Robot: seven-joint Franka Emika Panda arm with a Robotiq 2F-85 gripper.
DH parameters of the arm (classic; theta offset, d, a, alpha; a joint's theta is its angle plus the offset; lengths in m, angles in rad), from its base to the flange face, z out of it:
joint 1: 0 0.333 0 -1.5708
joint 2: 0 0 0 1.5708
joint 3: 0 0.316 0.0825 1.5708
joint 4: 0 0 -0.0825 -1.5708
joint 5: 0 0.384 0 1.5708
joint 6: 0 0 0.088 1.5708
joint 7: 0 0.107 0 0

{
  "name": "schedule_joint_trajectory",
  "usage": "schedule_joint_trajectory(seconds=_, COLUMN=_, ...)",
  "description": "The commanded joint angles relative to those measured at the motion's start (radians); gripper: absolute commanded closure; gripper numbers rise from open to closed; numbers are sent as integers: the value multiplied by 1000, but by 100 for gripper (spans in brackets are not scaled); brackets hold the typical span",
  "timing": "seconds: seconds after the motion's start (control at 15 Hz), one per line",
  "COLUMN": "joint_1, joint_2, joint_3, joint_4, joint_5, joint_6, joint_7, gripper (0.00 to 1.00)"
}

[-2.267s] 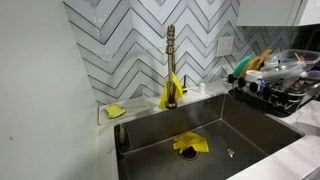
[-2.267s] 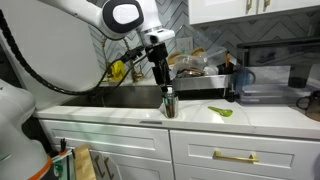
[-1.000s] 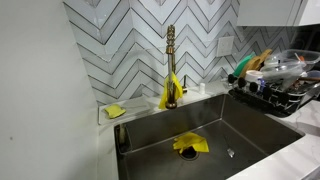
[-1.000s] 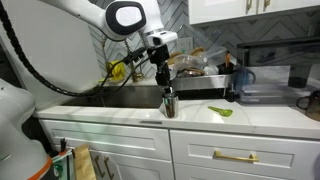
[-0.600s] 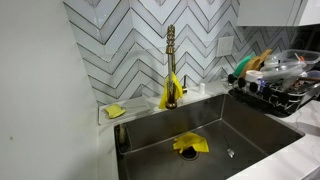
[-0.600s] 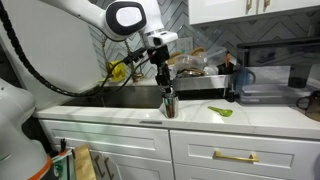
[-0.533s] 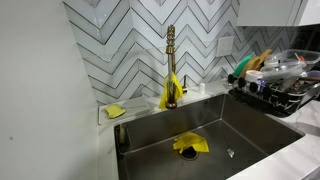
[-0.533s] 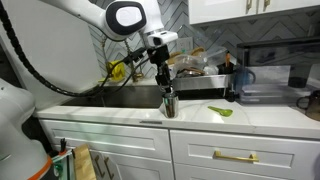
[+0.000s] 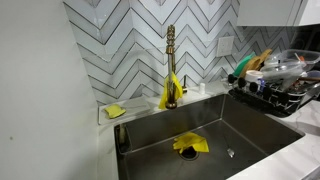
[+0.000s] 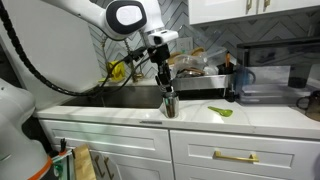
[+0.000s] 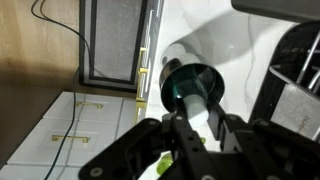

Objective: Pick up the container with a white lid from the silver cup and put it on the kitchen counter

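Centre frame in an exterior view, the hand (image 10: 164,84), fingers apparently clamped on the white-lidded container (image 11: 197,113), holds it upright, long axis vertical, its body down inside the silver cup (image 10: 169,103), with a green spoon lying to the cup's right.

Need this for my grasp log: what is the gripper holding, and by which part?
The gripper appears to grip the container by its white top, between the fingers, at the mouth of the cup.
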State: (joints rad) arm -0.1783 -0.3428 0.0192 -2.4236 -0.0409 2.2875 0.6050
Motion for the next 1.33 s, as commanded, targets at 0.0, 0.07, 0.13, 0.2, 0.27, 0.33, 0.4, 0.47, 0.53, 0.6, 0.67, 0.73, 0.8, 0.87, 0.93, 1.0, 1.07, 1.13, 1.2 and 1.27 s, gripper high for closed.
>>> schedule_joint_trajectory(seconds=0.0, joint_1=-2, joint_2=-6, joint_3=-11, joint_4=45, joint_5=-3, joint_6=-46, joint_7=-16, gripper=93)
schedule_joint_trajectory(seconds=0.07, joint_1=-1, joint_2=-6, joint_3=-12, joint_4=55, joint_5=-1, joint_6=-54, joint_7=-18, gripper=93)
schedule_joint_trajectory(seconds=0.13, joint_1=4, joint_2=-6, joint_3=-17, joint_4=67, joint_5=11, joint_6=-62, joint_7=-26, gripper=93)
schedule_joint_trajectory(seconds=0.2, joint_1=3, joint_2=-6, joint_3=-16, joint_4=79, joint_5=7, joint_6=-72, joint_7=-26, gripper=93)
schedule_joint_trajectory(seconds=0.27, joint_1=4, joint_2=-5, joint_3=-18, joint_4=89, joint_5=9, joint_6=-80, joint_7=-29, gripper=93)
schedule_joint_trajectory(seconds=0.33, joint_1=4, joint_2=-6, joint_3=-17, joint_4=103, joint_5=5, joint_6=-96, joint_7=-27, gripper=93)
schedule_joint_trajectory(seconds=0.4, joint_1=3, joint_2=-7, joint_3=-16, joint_4=115, joint_5=1, joint_6=-112, joint_7=-26, gripper=93)
schedule_joint_trajectory(seconds=0.47, joint_1=2, joint_2=-8, joint_3=-14, joint_4=131, joint_5=-3, joint_6=-130, joint_7=-22, gripper=93)
schedule_joint_trajectory(seconds=0.53, joint_1=1, joint_2=-11, joint_3=-13, joint_4=148, joint_5=-6, joint_6=-151, joint_7=-18, gripper=93)
schedule_joint_trajectory(seconds=0.6, joint_1=0, joint_2=-14, joint_3=-11, joint_4=165, joint_5=-12, joint_6=-167, joint_7=-13, gripper=93)
schedule_joint_trajectory(seconds=0.67, joint_1=-1, joint_2=-17, joint_3=-9, joint_4=186, joint_5=-20, joint_6=-189, joint_7=-13, gripper=93)
schedule_joint_trajectory(seconds=0.73, joint_1=0, joint_2=-17, joint_3=-9, joint_4=204, joint_5=-21, joint_6=-206, joint_7=-15, gripper=93)
schedule_joint_trajectory(seconds=0.8, joint_1=0, joint_2=-18, joint_3=-9, joint_4=221, joint_5=-25, joint_6=-221, joint_7=-15, gripper=93)
schedule_joint_trajectory(seconds=0.87, joint_1=0, joint_2=-16, joint_3=-10, joint_4=242, joint_5=-26, joint_6=-242, joint_7=-16, gripper=93)
schedule_joint_trajectory(seconds=0.93, joint_1=0, joint_2=-16, joint_3=-11, joint_4=255, joint_5=-26, joint_6=-255, joint_7=-16, gripper=93)
schedule_joint_trajectory(seconds=1.0, joint_1=0, joint_2=-14, joint_3=-12, joint_4=272, joint_5=-27, joint_6=-273, joint_7=-15, gripper=93)
schedule_joint_trajectory(seconds=1.07, joint_1=0, joint_2=-14, joint_3=-14, joint_4=286, joint_5=-26, joint_6=-287, joint_7=-15, gripper=93)
schedule_joint_trajectory(seconds=1.13, joint_1=-2, joint_2=-13, joint_3=-14, joint_4=298, joint_5=-30, joint_6=-300, joint_7=-14, gripper=93)
schedule_joint_trajectory(seconds=1.2, joint_1=-8, joint_2=-12, joint_3=-15, joint_4=307, joint_5=-45, joint_6=-310, joint_7=-8, gripper=93)
schedule_joint_trajectory(seconds=1.27, joint_1=-20, joint_2=-9, joint_3=-14, joint_4=310, joint_5=-76, joint_6=-313, joint_7=6, gripper=93)
